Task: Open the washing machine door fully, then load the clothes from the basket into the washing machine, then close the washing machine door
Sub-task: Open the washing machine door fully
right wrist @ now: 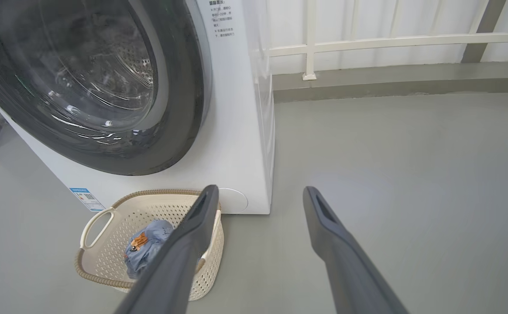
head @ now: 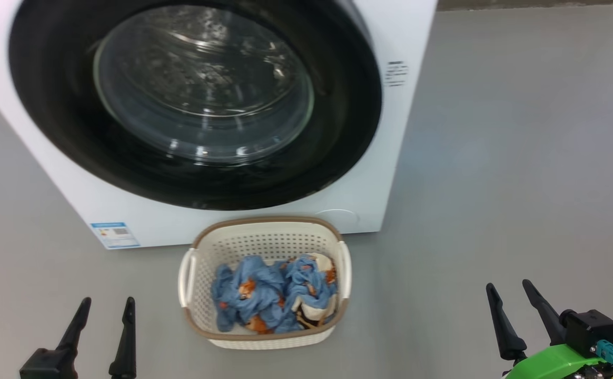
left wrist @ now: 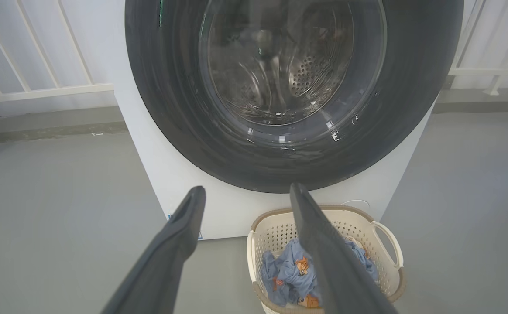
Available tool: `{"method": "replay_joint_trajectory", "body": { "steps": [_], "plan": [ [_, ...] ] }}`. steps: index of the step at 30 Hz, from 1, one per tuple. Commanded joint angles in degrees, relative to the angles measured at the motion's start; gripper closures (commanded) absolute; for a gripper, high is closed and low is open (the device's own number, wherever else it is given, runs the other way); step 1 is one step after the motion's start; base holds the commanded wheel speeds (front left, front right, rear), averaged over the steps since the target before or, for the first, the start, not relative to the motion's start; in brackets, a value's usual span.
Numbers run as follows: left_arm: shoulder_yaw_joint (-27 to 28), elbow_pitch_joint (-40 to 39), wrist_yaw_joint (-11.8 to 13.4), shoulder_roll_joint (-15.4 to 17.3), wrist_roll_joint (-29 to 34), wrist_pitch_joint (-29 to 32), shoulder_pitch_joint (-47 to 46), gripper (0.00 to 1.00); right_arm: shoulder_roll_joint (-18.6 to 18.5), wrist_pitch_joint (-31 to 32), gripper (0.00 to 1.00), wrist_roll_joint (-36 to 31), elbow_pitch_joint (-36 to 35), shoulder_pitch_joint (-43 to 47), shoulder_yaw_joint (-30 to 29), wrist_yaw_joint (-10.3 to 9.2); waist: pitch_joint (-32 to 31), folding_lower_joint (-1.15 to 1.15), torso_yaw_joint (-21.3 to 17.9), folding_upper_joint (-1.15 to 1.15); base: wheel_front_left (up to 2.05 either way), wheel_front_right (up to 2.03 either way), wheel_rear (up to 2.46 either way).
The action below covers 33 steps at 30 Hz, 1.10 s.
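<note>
While the washing machine door (head: 196,100) sits closed behind the basket (head: 267,239) of clothes (head: 269,295), the left gripper (head: 108,301) and right gripper (head: 508,284) flank the basket, fingers spread, holding nothing.

Closed washing machine door (head: 196,100), basket (head: 267,243) of clothes (head: 272,295) just below — left hand (head: 108,301), right hand (head: 508,284) both wide and empty

A smooth grey floor (head: 522,158) lies evenly lit. At its far edge a white railing (right wrist: 393,41) stands on a low grey kerb (right wrist: 402,83), backed by a pale wall (right wrist: 367,19).
</note>
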Motion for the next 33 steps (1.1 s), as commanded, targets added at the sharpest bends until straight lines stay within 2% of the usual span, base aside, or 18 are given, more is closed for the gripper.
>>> {"method": "replay_joint_trajectory", "body": {
  "steps": [1,12,25,26,27,28,29,30,33],
  "plan": [
    [2.03,-1.18,-0.09,0.98,0.75,-0.38,-2.48,0.0,-0.68,-0.71,0.0,-0.49,-1.44,-1.18,1.1,0.09,0.17,0.0,-0.04,0.0,1.23,1.23,-2.46],
    [2.0,-1.76,-0.09,0.55,-2.25,-0.38,-2.91,0.0,-0.61,-0.71,0.0,-0.55,-1.55,-1.71,0.62,0.09,0.95,0.0,-0.12,0.0,0.98,0.96,-1.94],
    [1.1,-1.67,-0.09,0.31,-2.28,-0.38,-2.92,0.0,-0.3,-0.71,0.0,-0.24,-1.59,-2.29,0.71,0.09,1.03,0.0,0.37,0.0,0.18,0.18,-0.36],
    [1.04,-1.68,-0.09,0.27,-2.36,-0.38,-2.91,0.0,-0.22,-0.71,0.09,0.1,-1.48,-2.5,0.81,0.09,1.09,0.0,0.4,0.0,0.0,0.0,0.0],
    [0.97,-1.67,-0.09,0.22,-2.45,-0.38,-2.89,0.0,-0.17,-0.71,0.43,0.53,-1.33,-2.77,1.0,0.09,1.14,0.0,0.42,0.0,0.0,0.0,0.0],
    [0.87,-1.66,-0.09,0.16,-2.55,-0.38,-2.87,0.0,-0.19,-0.71,0.67,0.93,-1.11,-3.1,1.27,0.09,1.21,0.0,0.44,0.0,0.0,0.0,0.0],
    [0.78,-1.67,-0.09,0.09,-2.62,-0.38,-2.85,0.0,-0.26,-0.71,0.96,1.23,-0.88,-3.52,1.56,0.09,1.3,0.0,0.47,0.0,0.0,0.0,0.0],
    [0.65,-1.67,-0.09,0.0,-2.67,-0.38,-2.83,0.0,-0.35,-0.71,1.0,1.57,-0.74,-4.04,1.95,0.09,1.39,0.0,0.51,0.0,0.0,0.0,0.0],
    [0.1,-1.74,-0.09,-0.31,-2.8,-0.38,-3.0,0.0,-0.17,-0.71,1.0,4.54,-0.27,-6.71,3.55,0.09,2.03,0.0,0.76,0.0,0.0,0.0,0.0]
  ]
}}
